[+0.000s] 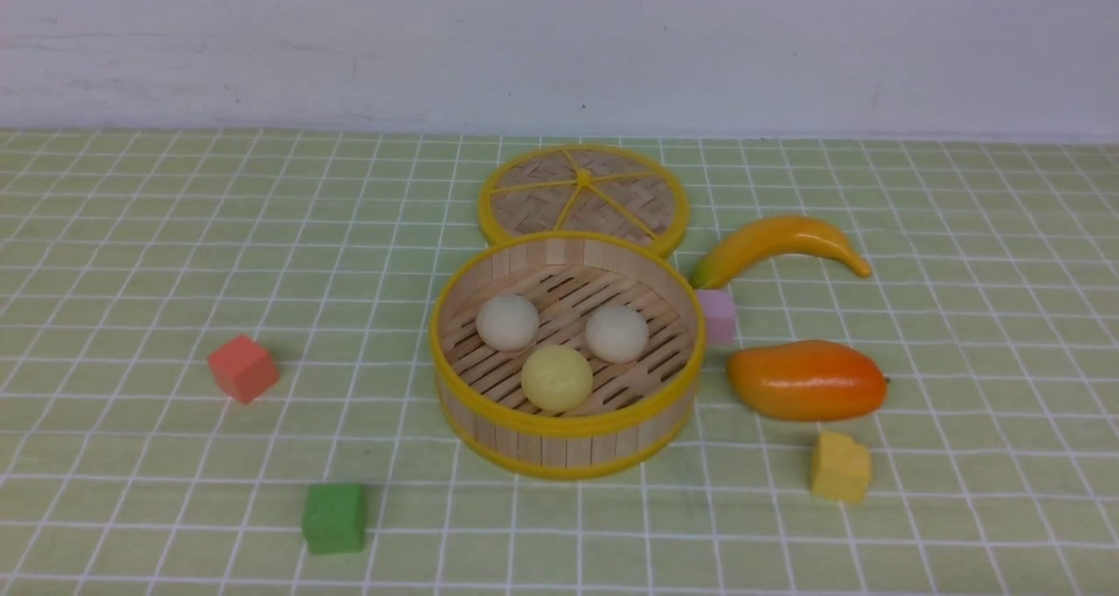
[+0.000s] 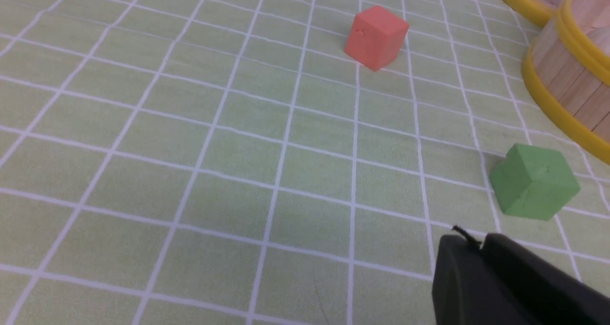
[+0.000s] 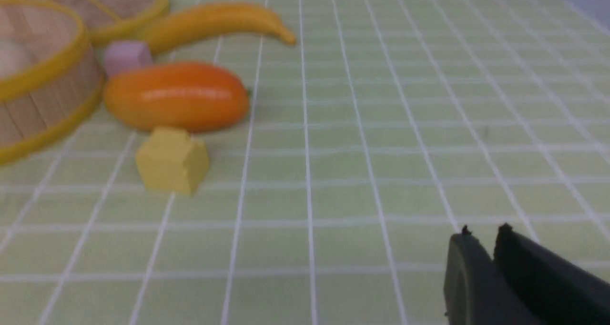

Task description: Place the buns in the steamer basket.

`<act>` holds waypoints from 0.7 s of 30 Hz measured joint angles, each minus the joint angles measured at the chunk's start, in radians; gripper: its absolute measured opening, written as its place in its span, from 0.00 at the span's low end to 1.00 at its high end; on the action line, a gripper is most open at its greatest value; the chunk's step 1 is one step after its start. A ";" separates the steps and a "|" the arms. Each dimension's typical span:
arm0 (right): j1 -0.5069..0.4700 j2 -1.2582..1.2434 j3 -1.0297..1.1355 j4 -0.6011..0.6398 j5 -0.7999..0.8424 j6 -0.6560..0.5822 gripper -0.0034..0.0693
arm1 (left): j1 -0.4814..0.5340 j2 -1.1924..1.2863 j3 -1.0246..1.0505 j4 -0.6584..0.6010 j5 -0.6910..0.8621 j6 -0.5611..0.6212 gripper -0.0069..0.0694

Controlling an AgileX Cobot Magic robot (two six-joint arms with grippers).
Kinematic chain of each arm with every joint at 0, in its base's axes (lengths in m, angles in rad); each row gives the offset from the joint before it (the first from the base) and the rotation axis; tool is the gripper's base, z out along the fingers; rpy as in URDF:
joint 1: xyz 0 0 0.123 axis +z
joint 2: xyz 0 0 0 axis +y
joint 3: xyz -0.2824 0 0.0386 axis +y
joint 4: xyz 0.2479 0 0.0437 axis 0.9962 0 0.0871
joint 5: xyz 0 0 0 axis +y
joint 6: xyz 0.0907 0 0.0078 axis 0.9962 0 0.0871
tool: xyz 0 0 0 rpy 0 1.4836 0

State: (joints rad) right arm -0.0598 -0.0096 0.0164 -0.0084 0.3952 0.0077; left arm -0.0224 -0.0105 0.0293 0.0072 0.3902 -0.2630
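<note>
Bamboo steamer basket (image 1: 566, 430) sits on green checked tabletop (image 1: 131, 255). Inside basket: two off-white buns (image 1: 508, 322) (image 1: 617, 333) on slatted floor, pale yellow bun (image 1: 557, 377) nearer front rim. Lid (image 1: 583, 196) flat behind basket, touching it. Mango (image 1: 807, 379) right of basket. Left gripper (image 2: 479, 243) fingers pressed together, holding nothing. Right gripper (image 3: 482, 232) slightly open, empty, above bare tabletop.

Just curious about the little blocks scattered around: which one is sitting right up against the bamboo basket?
The pink cube: it sits tucked against the steamer basket on its right side. The red, green and yellow cubes lie apart.
</note>
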 joint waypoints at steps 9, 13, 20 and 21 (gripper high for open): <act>0.000 -0.001 0.001 -0.005 0.000 -0.008 0.18 | 0.000 0.000 0.000 0.000 -0.001 0.000 0.17; 0.000 -0.001 0.001 -0.005 -0.001 -0.008 0.19 | 0.000 0.000 0.000 0.000 -0.001 0.000 0.18; 0.000 -0.001 0.001 -0.008 -0.001 -0.008 0.20 | 0.000 0.000 0.000 0.000 -0.001 0.000 0.18; 0.000 -0.001 0.001 -0.008 -0.001 -0.008 0.21 | 0.000 0.000 0.000 0.000 -0.001 0.000 0.18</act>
State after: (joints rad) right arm -0.0598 -0.0106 0.0171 -0.0165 0.3946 0.0000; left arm -0.0224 -0.0105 0.0293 0.0072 0.3892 -0.2630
